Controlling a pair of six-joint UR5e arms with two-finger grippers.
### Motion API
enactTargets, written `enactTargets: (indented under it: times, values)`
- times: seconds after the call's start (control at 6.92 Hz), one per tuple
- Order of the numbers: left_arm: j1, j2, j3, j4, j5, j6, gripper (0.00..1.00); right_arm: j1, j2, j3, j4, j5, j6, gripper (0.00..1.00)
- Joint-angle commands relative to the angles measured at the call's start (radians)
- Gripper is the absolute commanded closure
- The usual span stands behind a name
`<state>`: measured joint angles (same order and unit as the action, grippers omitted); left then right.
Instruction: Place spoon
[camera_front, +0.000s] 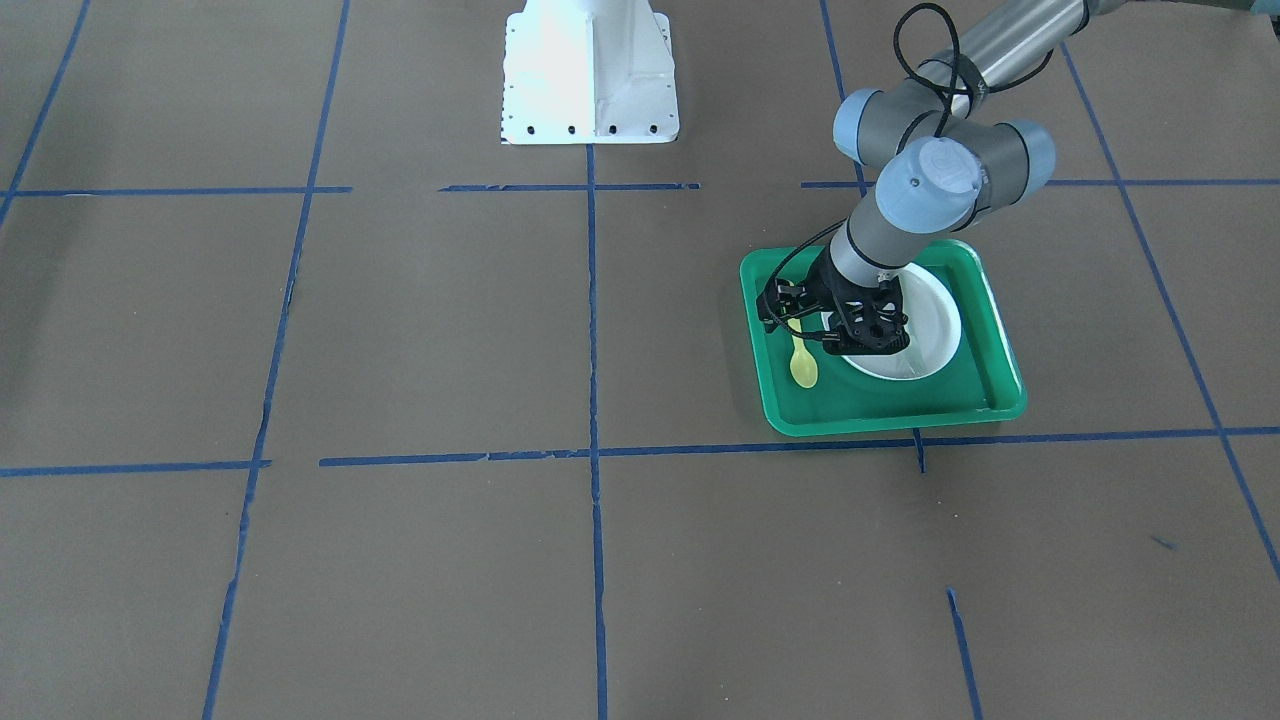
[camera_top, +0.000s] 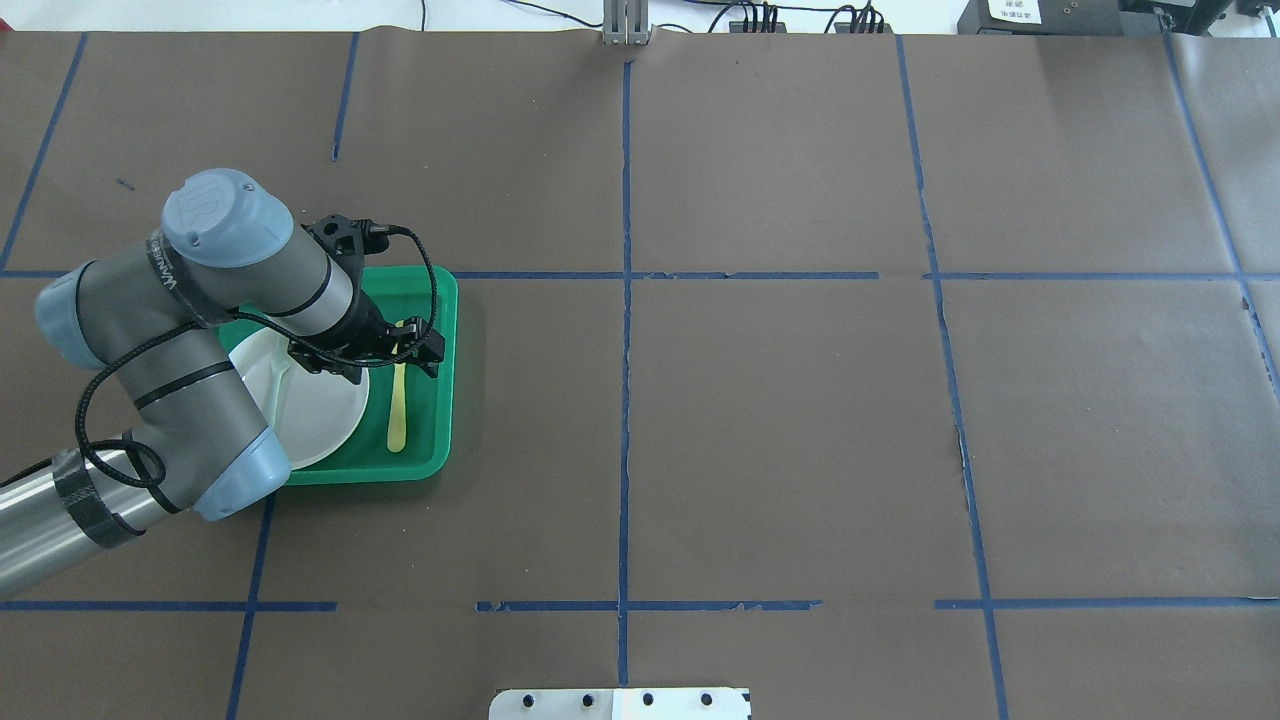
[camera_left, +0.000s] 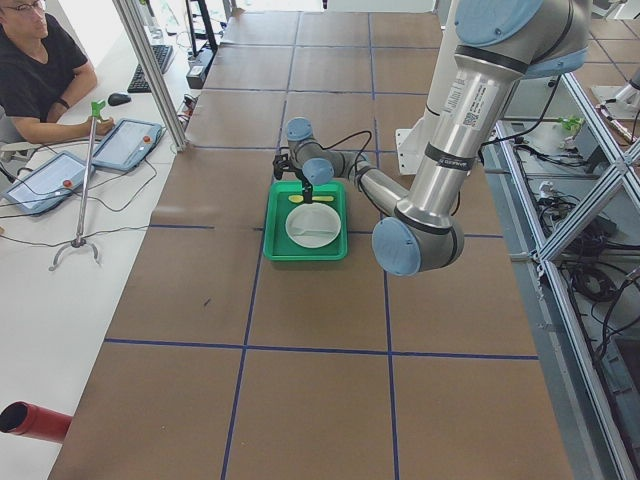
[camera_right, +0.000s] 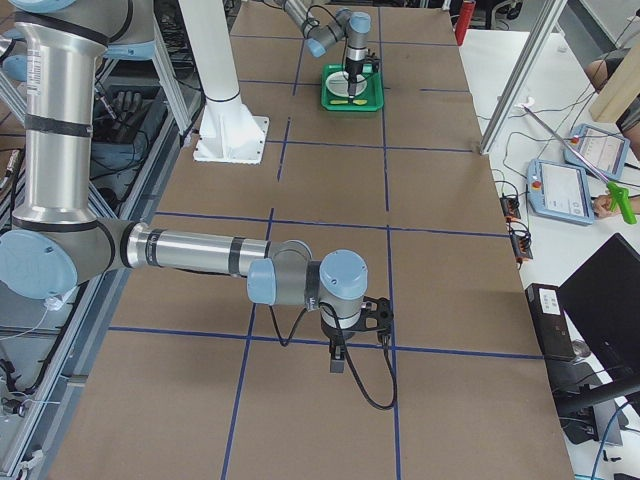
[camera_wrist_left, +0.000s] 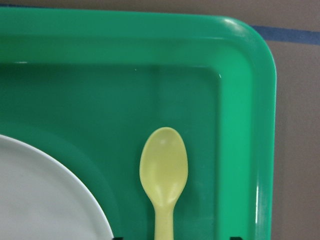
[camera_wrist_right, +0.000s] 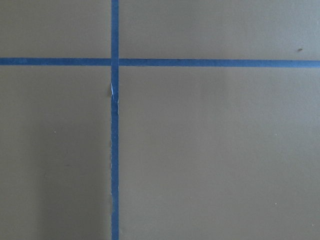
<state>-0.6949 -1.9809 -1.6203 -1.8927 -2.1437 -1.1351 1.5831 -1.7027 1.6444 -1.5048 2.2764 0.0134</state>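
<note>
The pale-yellow spoon (camera_front: 803, 368) lies flat on the floor of the green tray (camera_front: 880, 412), beside the white plate (camera_front: 935, 330). In the overhead view the spoon (camera_top: 397, 420) lies between the plate (camera_top: 320, 410) and the tray's wall (camera_top: 443, 400). My left gripper (camera_top: 395, 350) hovers low over the spoon's handle, jaws open on either side of it and not holding it. The left wrist view shows the spoon's bowl (camera_wrist_left: 163, 170) resting on the tray (camera_wrist_left: 245, 125). My right gripper (camera_right: 338, 362) hangs over bare table far from the tray; it is open.
A pale fork (camera_top: 283, 378) lies on the plate. The tray sits against a blue tape line (camera_front: 700, 448) on the brown table cover. The robot's white base (camera_front: 590, 75) stands at the table's middle back. An operator (camera_left: 40, 70) sits beyond the table's far side.
</note>
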Motion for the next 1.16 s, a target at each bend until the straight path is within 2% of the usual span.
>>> enactTargets:
  times: [0.0, 0.29, 0.43, 0.72, 1.01]
  values:
    - [-0.023, 0.001, -0.025, 0.004, 0.002, 0.001, 0.0, 0.0, 0.0, 0.0, 0.0, 0.0, 0.0, 0.0]
    - [-0.122, 0.002, -0.103, 0.041, -0.002, 0.064, 0.0, 0.0, 0.0, 0.0, 0.001, 0.0, 0.0, 0.0]
    - [-0.171, 0.001, -0.166, 0.146, -0.004, 0.134, 0.0, 0.0, 0.0, 0.0, 0.0, 0.0, 0.0, 0.0]
    - [-0.37, 0.002, -0.281, 0.31, -0.008, 0.382, 0.0, 0.0, 0.0, 0.0, 0.0, 0.0, 0.0, 0.0]
    - [-0.542, 0.059, -0.294, 0.419, -0.012, 0.691, 0.0, 0.0, 0.0, 0.0, 0.001, 0.0, 0.0, 0.0]
